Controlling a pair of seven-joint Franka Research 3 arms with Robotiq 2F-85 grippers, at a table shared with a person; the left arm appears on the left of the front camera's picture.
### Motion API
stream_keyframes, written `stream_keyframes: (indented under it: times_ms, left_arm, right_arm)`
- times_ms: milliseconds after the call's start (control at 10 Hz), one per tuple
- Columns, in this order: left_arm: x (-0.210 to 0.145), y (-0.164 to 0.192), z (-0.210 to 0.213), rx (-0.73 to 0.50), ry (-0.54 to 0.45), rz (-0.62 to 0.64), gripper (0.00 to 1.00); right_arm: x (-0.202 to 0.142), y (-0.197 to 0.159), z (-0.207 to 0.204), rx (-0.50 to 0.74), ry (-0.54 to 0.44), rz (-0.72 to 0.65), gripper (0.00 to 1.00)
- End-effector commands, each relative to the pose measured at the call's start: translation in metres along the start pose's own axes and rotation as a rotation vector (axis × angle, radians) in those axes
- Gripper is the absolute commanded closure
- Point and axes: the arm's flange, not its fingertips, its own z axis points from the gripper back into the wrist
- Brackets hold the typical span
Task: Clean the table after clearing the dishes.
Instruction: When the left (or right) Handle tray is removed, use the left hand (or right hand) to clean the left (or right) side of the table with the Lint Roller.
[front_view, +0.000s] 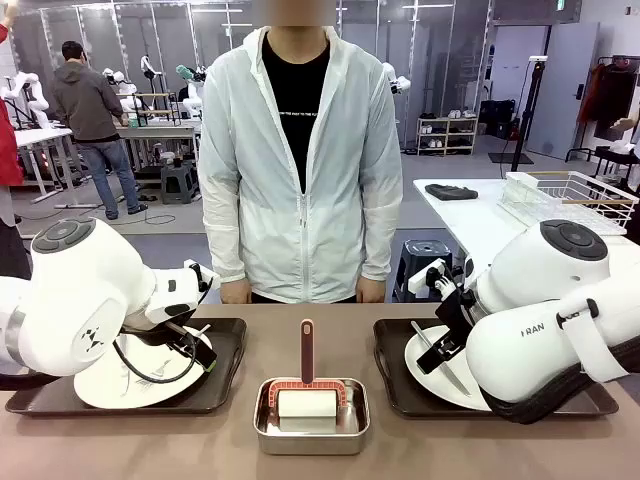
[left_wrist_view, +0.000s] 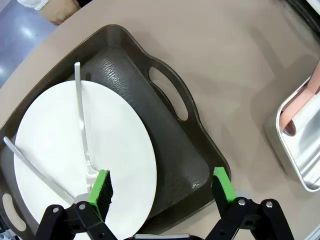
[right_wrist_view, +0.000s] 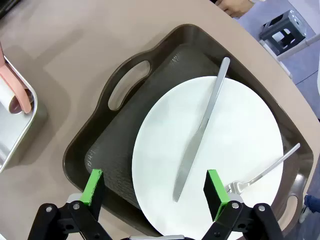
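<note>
On the tan table (front_view: 200, 440) two dark trays each carry a white plate with a knife and fork. My left gripper (front_view: 188, 345) hangs open over the left tray (front_view: 228, 345) and its plate (front_view: 115, 385). In the left wrist view the left gripper (left_wrist_view: 161, 185) spans the plate (left_wrist_view: 75, 140) edge and the tray (left_wrist_view: 170, 145) floor, with the fork (left_wrist_view: 82, 120) and knife (left_wrist_view: 35, 167) on the plate. My right gripper (front_view: 442, 352) is open above the right tray (front_view: 390, 345) and plate (front_view: 440, 380). The right wrist view shows the right gripper (right_wrist_view: 154, 189) over the plate (right_wrist_view: 235, 145), knife (right_wrist_view: 200, 132), fork (right_wrist_view: 265, 172) and tray (right_wrist_view: 120, 145).
A small steel pan (front_view: 265, 425) sits mid-table at the front, holding a white roller with a pink handle (front_view: 307, 350). A person in a white jacket (front_view: 300, 180) stands at the far edge, hands down. A white table with a wire basket (front_view: 570, 195) stands behind on the right.
</note>
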Motion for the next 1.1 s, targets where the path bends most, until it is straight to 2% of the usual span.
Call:
stream_keyframes:
  times_ms: [0, 800, 900, 1000]
  left_arm:
    - [0.000, 0.000, 0.000, 0.000, 0.000, 0.000, 0.00]
    - [0.000, 0.000, 0.000, 0.000, 0.000, -0.001, 0.00]
    - [0.011, 0.002, 0.005, 0.023, -0.016, -0.038, 0.00]
    - [0.025, 0.011, 0.015, 0.008, -0.013, -0.029, 0.00]
  right_arm:
    - [0.000, 0.000, 0.000, 0.000, 0.000, 0.000, 0.00]
    - [0.000, 0.000, 0.000, 0.000, 0.000, 0.000, 0.00]
    - [0.000, 0.000, 0.000, -0.001, 0.000, 0.001, 0.00]
    - [0.016, -0.010, 0.005, 0.004, -0.004, 0.020, 0.00]
